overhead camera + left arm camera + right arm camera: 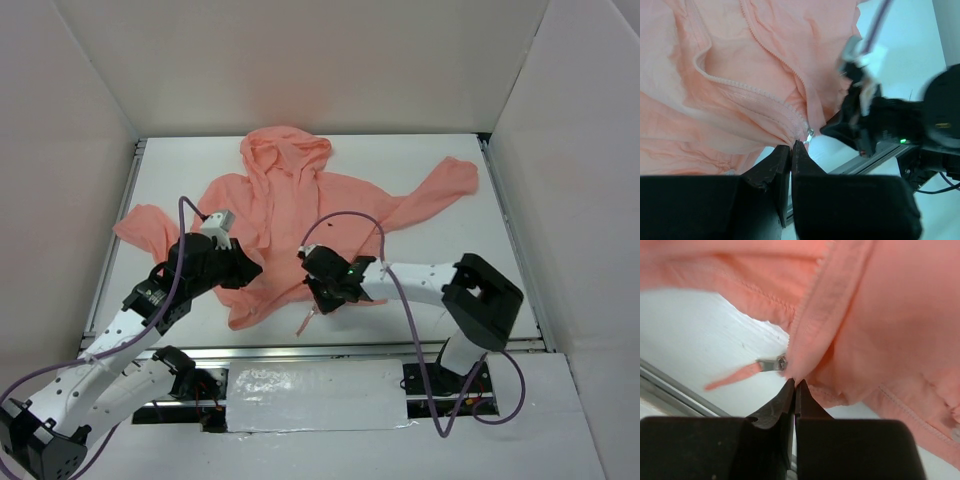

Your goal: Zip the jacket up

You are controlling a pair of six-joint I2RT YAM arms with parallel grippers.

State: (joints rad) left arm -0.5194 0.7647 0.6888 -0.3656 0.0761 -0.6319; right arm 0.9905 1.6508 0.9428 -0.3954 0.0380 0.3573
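Jacket (pixel 290 205) plain salmon-pink; table (pixel 480 260) white; cables (pixel 350 214) purple.

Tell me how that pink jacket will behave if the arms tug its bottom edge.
Probably floppy: the jacket lies rumpled and bunches into pleats where the left pincer pinches it. Likely light: its thin fabric hangs slack at the right pincer. It may slide on the smooth white table rather than stay put.

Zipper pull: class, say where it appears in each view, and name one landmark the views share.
Top external: zipper pull low centre, at the near hem of the jacket.
Left wrist: lower centre, just above the left gripper.
Right wrist: left of centre.
Landmark: right gripper, beside it in all three.
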